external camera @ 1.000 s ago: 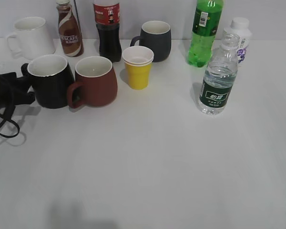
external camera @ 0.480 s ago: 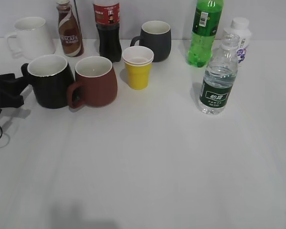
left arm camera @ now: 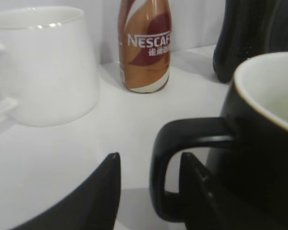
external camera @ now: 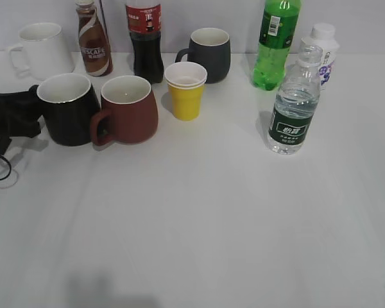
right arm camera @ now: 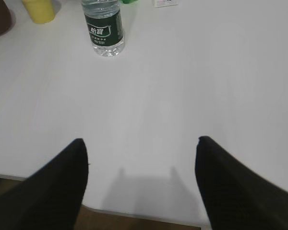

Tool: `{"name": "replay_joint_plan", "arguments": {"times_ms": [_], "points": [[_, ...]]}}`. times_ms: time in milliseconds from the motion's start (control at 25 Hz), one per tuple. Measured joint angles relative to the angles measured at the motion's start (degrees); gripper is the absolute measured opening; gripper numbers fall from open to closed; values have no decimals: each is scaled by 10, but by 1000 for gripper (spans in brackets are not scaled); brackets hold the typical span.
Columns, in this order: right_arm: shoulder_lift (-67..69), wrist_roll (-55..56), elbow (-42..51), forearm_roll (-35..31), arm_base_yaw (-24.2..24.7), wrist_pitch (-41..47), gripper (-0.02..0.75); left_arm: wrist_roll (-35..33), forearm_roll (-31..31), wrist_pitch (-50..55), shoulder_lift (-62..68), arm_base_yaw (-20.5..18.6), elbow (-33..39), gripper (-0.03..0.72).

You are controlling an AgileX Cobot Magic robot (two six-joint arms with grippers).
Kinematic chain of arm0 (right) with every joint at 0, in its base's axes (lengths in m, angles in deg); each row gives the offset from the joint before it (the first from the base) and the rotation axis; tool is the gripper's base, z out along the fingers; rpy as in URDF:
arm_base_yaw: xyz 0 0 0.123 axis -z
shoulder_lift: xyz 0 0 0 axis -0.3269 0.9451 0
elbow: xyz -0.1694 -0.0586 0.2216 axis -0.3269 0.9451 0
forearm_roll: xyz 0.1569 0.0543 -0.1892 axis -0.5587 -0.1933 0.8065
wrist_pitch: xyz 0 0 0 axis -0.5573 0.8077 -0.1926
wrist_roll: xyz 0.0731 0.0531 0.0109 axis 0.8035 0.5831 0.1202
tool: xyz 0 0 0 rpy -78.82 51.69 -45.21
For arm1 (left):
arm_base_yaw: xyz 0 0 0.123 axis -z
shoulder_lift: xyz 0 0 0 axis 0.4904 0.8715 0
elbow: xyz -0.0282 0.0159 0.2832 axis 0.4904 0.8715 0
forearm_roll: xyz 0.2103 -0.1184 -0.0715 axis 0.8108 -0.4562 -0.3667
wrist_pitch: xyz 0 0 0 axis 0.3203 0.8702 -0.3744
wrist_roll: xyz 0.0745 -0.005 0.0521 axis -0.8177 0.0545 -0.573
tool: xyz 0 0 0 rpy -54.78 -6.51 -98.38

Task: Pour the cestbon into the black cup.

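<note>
We see the black cup standing upright on the white tabletop at the left, its side touching the brown-red mug to its right. The left tool sits at the cup's loop handle: in the left wrist view its two dark fingers are spread, one finger to the left of the handle and the other inside the loop, gripping nothing. Behind the cup stand a white mug and a Nescafe bottle.

The cestbon stands upright on the right side of the tabletop, well apart from the black cup, with a bright green soda bottle and a small white bottle just behind it. The right tool hangs released over bare tabletop, fingers wide apart, well short of the cestbon. A yellow cup stands between the two groups.
</note>
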State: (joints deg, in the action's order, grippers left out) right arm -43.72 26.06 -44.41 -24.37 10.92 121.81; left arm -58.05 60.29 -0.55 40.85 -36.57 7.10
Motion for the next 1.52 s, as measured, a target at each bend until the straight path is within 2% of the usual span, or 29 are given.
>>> {"name": "replay_joint_plan", "arguments": {"times_ms": [160, 360, 520, 840, 960, 1040, 1160, 1280, 1400, 1520], "points": [[0, 1, 0, 0, 0, 0, 521, 3, 6, -2, 10, 4, -16, 290], [0, 1, 0, 0, 0, 0, 521, 4, 10, 11, 10, 10, -35, 196], [0, 5, 0, 0, 0, 0, 513, 4, 12, 17, 10, 11, -40, 46], [0, 5, 0, -3, 0, 0, 489, 1, 17, 40, -23, 5, -27, 37], [7, -4, -2, -24, 0, -12, 487, 0, 18, 55, -70, -6, 0, 37], [38, -31, -7, -54, 0, -53, 487, 0, 3, 56, -110, -12, 22, 37], [108, -118, -8, -130, 0, -170, 486, 1, -21, 56, -164, -12, 51, 37], [212, -248, -8, -241, 0, -307, 486, 3, -28, 56, -216, -12, 75, 37], [333, -450, -8, -406, 0, -406, 486, 20, -29, 60, -266, -12, 95, 37], [435, -739, -7, -669, 0, -441, 485, 34, -30, 80, -305, -12, 108, 37]]}}
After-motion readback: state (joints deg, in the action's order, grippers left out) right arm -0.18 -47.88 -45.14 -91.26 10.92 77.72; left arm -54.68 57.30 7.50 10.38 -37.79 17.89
